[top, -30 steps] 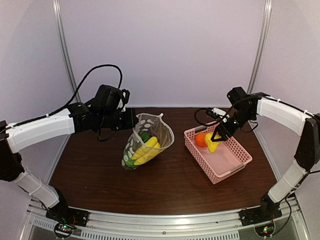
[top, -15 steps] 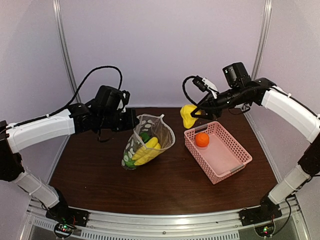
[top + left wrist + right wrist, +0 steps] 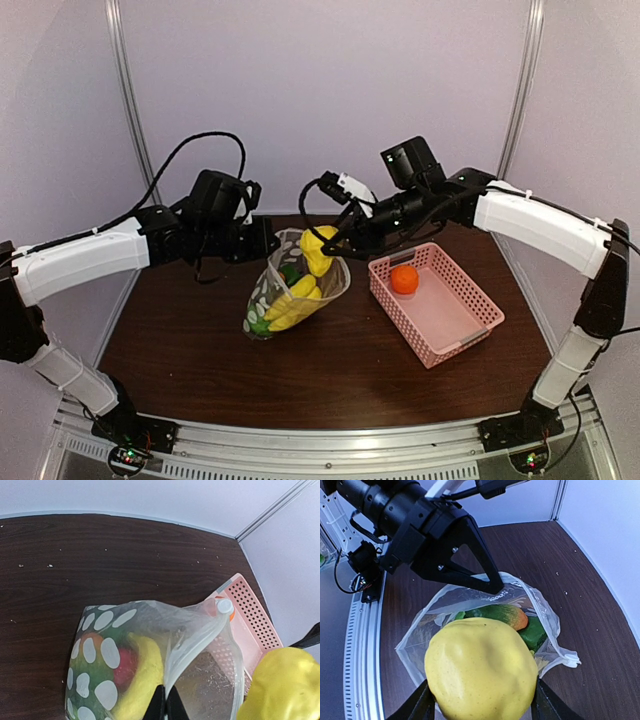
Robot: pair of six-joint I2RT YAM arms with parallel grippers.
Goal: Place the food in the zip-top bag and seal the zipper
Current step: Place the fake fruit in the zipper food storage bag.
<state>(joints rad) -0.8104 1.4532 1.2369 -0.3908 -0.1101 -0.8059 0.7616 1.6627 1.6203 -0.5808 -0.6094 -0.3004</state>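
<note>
The zip-top bag (image 3: 293, 288), clear with white dots, stands on the table with its mouth open. In it lie yellow bananas (image 3: 296, 300), a red apple (image 3: 125, 662) and green vegetables (image 3: 496, 613). My left gripper (image 3: 165, 702) is shut on the bag's mouth edge and holds it up; the zipper's white slider tab (image 3: 225, 606) sits at the far corner. Just above that open mouth hangs a yellow bell pepper, with my right gripper (image 3: 326, 247) shut on it. An orange ball (image 3: 403, 279) lies in the pink basket (image 3: 398, 312).
The pink lattice basket stands right of the bag, its corner (image 3: 250, 625) just behind the bag's mouth. My left arm (image 3: 90, 255) reaches in from the left and my right arm (image 3: 520, 220) spans over the basket. Metal frame posts (image 3: 128, 100) stand at the back corners.
My right gripper lifted the bell pepper out of the basket and carried it left to just over the bag's mouth. The left gripper and bag have not moved.
</note>
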